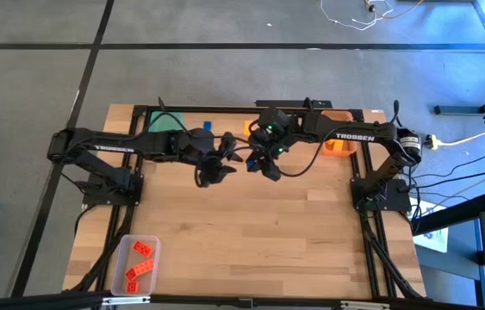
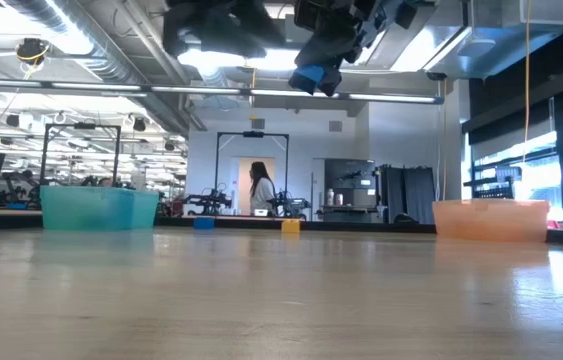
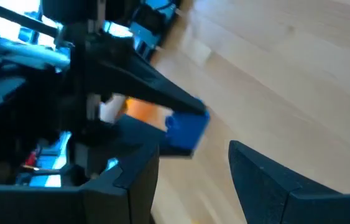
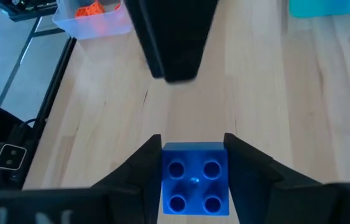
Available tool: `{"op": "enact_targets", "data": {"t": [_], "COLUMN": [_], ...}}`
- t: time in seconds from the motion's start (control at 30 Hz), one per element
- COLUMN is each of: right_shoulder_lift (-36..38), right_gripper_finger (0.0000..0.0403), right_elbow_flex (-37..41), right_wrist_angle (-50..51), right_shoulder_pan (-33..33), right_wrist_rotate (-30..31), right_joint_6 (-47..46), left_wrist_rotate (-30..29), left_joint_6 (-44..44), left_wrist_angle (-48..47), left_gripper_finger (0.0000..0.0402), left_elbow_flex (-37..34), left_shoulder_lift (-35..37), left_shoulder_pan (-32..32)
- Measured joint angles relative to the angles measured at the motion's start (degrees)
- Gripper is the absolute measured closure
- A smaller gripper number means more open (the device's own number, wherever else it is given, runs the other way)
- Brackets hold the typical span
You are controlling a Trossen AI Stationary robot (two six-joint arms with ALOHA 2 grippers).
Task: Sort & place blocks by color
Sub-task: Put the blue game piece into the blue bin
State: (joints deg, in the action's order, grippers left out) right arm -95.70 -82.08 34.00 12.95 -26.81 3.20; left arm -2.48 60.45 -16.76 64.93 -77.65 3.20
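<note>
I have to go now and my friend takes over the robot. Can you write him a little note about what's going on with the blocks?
Right gripper: shut on a blue block, raised above mid-table.
Left gripper: open, empty, facing the right one, close to that block.
Clear tray, near left corner: red-orange blocks in it.
Orange tray, far right: something orange inside.
Green tray, far left: contents can't be seen.
Loose blue brick and yellow brick lie at the far edge.
Left: the held block and those two.
</note>
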Motion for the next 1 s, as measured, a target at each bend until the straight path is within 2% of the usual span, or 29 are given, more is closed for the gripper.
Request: {"op": "enact_targets", "data": {"t": [0.3,0.5,1.0], "right_shoulder_lift": [0.0,0.0,0.0], "right_gripper_finger": [0.0265,0.0265,0.0265], "right_elbow_flex": [0.0,0.0,0.0], "right_wrist_angle": [-1.2,-3.1,-4.5], "right_shoulder_pan": [0.0,0.0,0.0], "right_wrist_rotate": [-0.4,-2.3,-3.9], "right_joint_6": [0.0,-0.1,-0.1], "left_wrist_rotate": [1.2,2.0,1.8], "left_joint_6": [2.7,4.6,4.7], "left_wrist_angle": [4.5,3.9,9.7], "left_gripper_finger": [0.0217,0.0217,0.0217], "left_elbow_flex": [0.1,-0.1,-0.1], "left_shoulder_lift": [-2.0,-3.8,-5.8], "left_shoulder_pan": [0.0,0.0,0.0]}}
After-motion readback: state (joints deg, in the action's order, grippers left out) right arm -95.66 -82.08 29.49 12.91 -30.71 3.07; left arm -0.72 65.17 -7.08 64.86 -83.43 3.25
